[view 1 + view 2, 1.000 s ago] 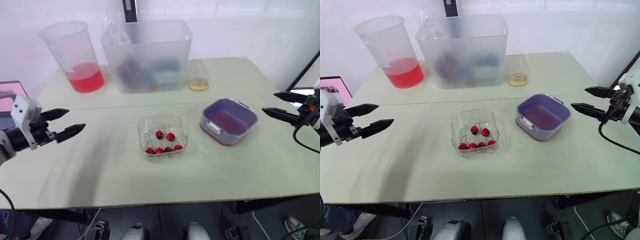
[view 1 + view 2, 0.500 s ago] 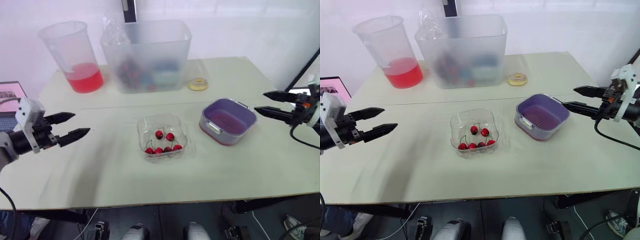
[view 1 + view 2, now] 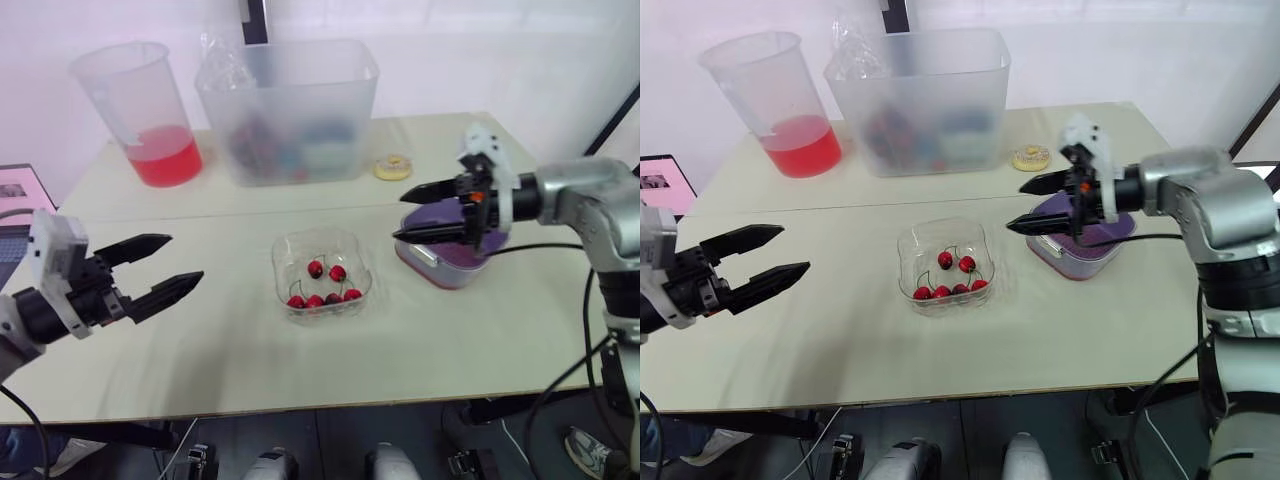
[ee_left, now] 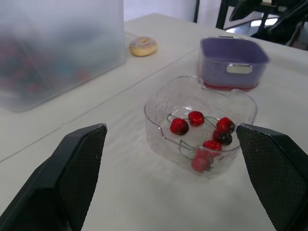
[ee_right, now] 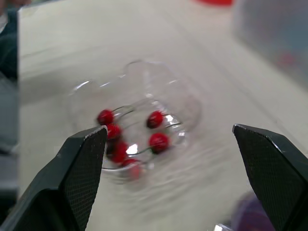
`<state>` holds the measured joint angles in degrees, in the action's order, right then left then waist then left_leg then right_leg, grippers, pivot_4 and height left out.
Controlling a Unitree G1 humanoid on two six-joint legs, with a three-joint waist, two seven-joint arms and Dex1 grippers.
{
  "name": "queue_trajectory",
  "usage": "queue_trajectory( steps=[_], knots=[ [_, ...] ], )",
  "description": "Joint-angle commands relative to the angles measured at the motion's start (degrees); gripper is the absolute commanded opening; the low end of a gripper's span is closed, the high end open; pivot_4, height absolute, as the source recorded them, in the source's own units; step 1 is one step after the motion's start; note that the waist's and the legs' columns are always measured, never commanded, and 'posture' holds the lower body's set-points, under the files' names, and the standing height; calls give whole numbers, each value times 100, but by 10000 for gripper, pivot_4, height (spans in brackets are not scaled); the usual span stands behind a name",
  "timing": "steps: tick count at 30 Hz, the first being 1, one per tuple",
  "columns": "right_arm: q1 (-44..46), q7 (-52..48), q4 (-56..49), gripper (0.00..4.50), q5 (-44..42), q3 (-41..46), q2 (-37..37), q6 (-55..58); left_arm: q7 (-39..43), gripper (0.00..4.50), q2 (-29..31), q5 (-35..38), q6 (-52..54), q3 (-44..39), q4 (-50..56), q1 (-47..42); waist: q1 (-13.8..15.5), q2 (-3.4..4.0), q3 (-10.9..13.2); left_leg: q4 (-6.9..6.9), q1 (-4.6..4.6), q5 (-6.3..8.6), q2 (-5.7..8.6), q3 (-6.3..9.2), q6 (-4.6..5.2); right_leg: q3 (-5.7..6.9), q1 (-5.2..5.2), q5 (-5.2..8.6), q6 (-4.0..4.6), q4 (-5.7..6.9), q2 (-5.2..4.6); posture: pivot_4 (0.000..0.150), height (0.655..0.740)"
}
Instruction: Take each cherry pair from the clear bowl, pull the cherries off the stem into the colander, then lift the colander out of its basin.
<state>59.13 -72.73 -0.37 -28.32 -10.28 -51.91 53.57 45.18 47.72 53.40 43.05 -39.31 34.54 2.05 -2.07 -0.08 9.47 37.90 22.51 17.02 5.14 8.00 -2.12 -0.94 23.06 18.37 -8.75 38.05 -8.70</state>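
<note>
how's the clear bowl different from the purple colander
The clear bowl is see-through; the colander is solid purple. The bowl holds red cherries; I see none in the colander. The colander has a pale side handle and sits in a red basin; the bowl has a bare wavy rim and rests straight on the table. Both are squarish, round-cornered and upright.

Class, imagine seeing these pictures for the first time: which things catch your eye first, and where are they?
The red cherries stand out first, in the clear bowl at the middle of the table. The right tool hangs open between that bowl and the purple colander; the left tool is open at the table's left. A jug of red liquid stands far left.
</note>
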Motion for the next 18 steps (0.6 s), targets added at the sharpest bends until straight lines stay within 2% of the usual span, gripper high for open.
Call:
queue_trajectory(
  steps=[1,6,8,11,15,18],
  knots=[
    [648,-67,-178,44776,140,-656,331,510,-340,45000,-189,54,-195,-122,377,140,-8,-1,0,1,0,0,1,-2,0,-1,-1,0,0,-1,-1,1500,7400],
    [1278,89,-280,44776,307,-1480,981,1150,-579,45000,-454,-122,-425,41,475,387,-27,-2,-1,-1,1,1,-2,-1,-1,-2,8,0,1,3,2,1500,7400],
    [1606,554,-310,44776,664,-2091,1452,1540,-416,45000,-693,-405,-746,137,261,705,-31,0,-2,0,5,3,1,1,-5,-3,10,0,1,2,0,1500,7400],
    [1752,921,-328,44776,972,-2561,1814,1722,-455,45000,-950,-226,-907,116,255,791,-43,-11,-7,1,5,4,0,1,-8,-6,17,-1,1,6,2,1500,7400],
    [1803,1225,76,44776,1454,-3086,1950,1626,-401,45000,-936,-145,-960,229,438,847,9,-18,-10,9,9,5,5,8,-13,-3,16,-1,2,6,0,1500,7400],
    [1904,1316,478,44776,1562,-3145,2158,1658,-325,45000,-907,60,-955,247,586,943,0,-18,-10,12,11,5,10,8,-12,-7,14,-3,6,5,-2,1500,7400]
  ],
)
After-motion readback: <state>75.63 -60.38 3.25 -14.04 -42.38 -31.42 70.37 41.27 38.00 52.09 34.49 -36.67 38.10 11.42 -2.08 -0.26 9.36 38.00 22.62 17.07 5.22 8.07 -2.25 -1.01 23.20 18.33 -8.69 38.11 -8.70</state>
